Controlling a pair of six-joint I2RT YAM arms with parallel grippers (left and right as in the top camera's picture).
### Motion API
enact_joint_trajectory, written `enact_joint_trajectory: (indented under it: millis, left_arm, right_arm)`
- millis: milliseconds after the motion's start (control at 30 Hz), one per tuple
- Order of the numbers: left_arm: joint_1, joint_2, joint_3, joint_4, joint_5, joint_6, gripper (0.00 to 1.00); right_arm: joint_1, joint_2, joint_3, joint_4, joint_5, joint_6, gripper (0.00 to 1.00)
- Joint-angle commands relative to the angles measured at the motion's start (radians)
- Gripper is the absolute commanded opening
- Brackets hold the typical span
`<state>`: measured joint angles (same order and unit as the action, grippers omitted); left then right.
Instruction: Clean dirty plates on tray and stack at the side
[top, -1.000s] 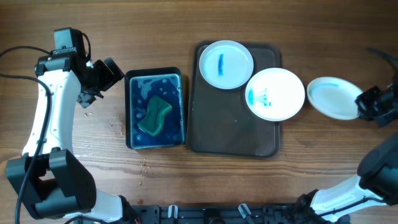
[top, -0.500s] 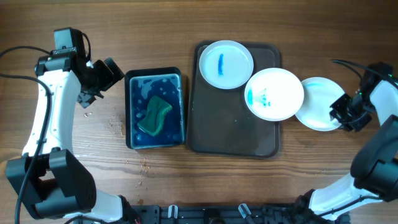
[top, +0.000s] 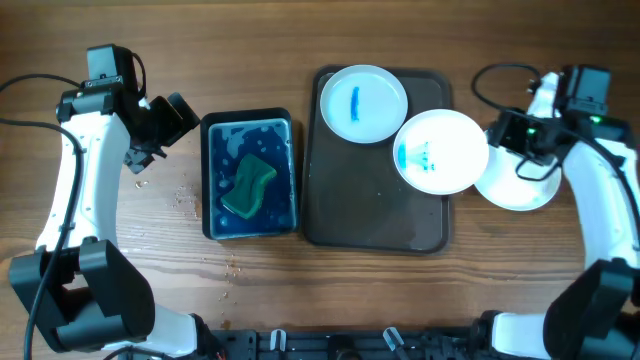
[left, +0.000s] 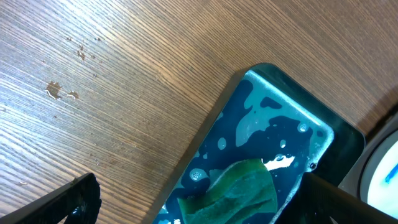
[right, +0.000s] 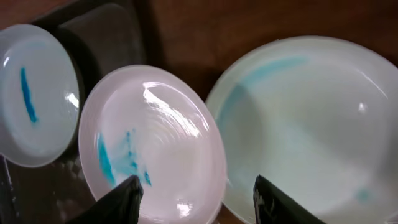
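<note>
While my right fingers (right: 126, 198) hang apart, empty, one bluish plate (right: 298, 118) sits just beyond them beside the tray (top: 370, 225), two smeared plates (top: 442, 150) on it uncleaned, left fingers (left: 69, 202) apart too

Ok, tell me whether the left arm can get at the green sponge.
Probably yes: the left gripper hangs open beside the black tray, and the green sponge lies uncovered in the blue liquid.

We find the back plate (top: 363, 103) on the tray (top: 375, 215), the middle plate (top: 442, 150) overhanging its right rim, the outer plate (top: 515, 188) on the table (top: 300, 300) alongside.
</note>
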<state>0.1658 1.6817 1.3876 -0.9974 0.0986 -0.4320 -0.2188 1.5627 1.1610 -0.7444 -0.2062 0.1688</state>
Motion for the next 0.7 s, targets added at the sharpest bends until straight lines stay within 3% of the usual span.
enact_joint_trajectory:
  millis: [0, 100, 167, 233, 267, 300, 667]
  left_arm:
    - [0.005, -0.010, 0.010, 0.002, -0.006, -0.014, 1.00]
    - [0.005, -0.010, 0.010, 0.002, -0.006, -0.014, 1.00]
    - [0.005, -0.010, 0.010, 0.002, -0.006, -0.014, 1.00]
    - [0.005, -0.010, 0.010, 0.003, -0.006, -0.014, 1.00]
    - [0.005, -0.010, 0.010, 0.002, -0.006, -0.014, 1.00]
    - [0.005, -0.010, 0.010, 0.002, -0.006, -0.014, 1.00]
    - [0.005, -0.010, 0.010, 0.002, -0.006, -0.014, 1.00]
  right_arm:
    - [0.025, 0.096, -0.061, 0.068, 0.002, -0.035, 0.59]
    - [0.025, 0.161, -0.064, 0.079, 0.034, -0.039, 0.59]
    - [0.025, 0.193, -0.064, 0.077, 0.043, -0.039, 0.52]
    - [0.025, 0.210, -0.064, 0.075, 0.042, -0.035, 0.31]
    - [0.025, 0.211, -0.064, 0.071, 0.035, -0.031, 0.13]
    - [0.025, 0.209, -0.062, 0.065, 0.026, -0.030, 0.04]
    - [0.045, -0.039, -0.046, -0.124, -0.125, -0.019, 0.04]
